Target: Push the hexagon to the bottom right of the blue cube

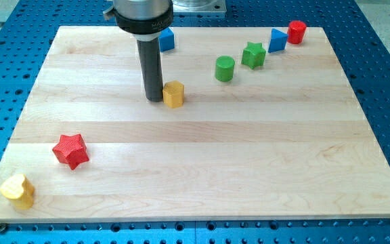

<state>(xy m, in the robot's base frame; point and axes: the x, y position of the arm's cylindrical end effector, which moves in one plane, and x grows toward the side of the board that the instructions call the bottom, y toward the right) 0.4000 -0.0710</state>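
Note:
The yellow hexagon [174, 94] sits on the wooden board a little above the middle. My tip [154, 99] stands right at its left side, touching or nearly touching it. The blue cube [166, 40] lies near the view's top, straight above the hexagon and partly hidden behind the rod's upper body.
A green cylinder [225, 68], a green star [253, 54], a blue triangular block [277, 39] and a red cylinder [296, 31] run toward the top right. A red star [70, 150] and a yellow heart-like block [17, 190] lie at the bottom left. The board [249, 169] ends in a blue perforated table.

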